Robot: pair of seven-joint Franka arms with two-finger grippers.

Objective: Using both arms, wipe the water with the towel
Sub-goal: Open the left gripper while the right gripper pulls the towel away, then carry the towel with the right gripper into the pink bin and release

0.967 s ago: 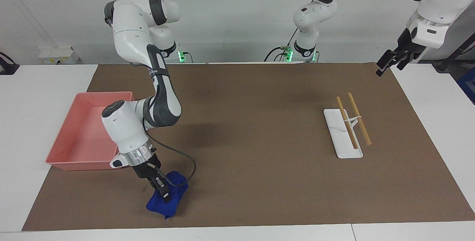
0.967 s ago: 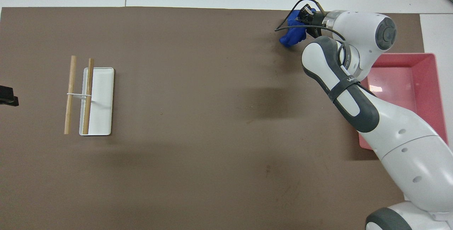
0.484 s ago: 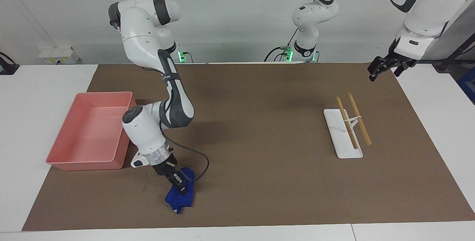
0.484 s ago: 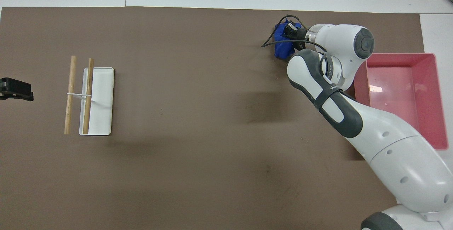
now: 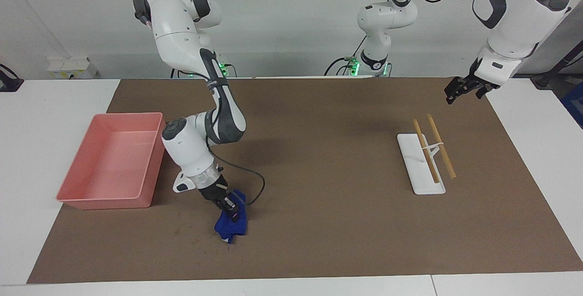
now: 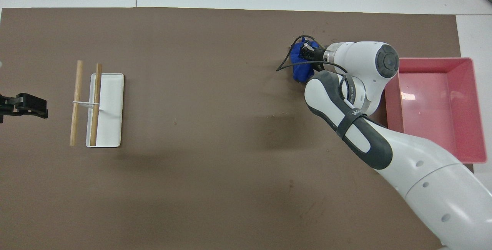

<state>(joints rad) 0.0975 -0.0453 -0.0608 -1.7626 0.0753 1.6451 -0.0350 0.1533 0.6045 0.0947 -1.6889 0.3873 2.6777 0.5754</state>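
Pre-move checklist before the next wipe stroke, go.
1. Grip: right gripper shut on the towel: ok.
2. Towel contact: its lower folds seem to rest on the brown mat; how hard it presses, cannot tell.
3. Water to wipe: no wet patch stands out on the mat: cannot tell.
4. Pink tray: beside the right arm's wrist, apart from the towel: ok.
5. Left gripper: open, empty, up in the air over the mat's edge at the left arm's end: ok, but not yet helping.
6. White tray with two wooden sticks: well clear of the towel: ok.
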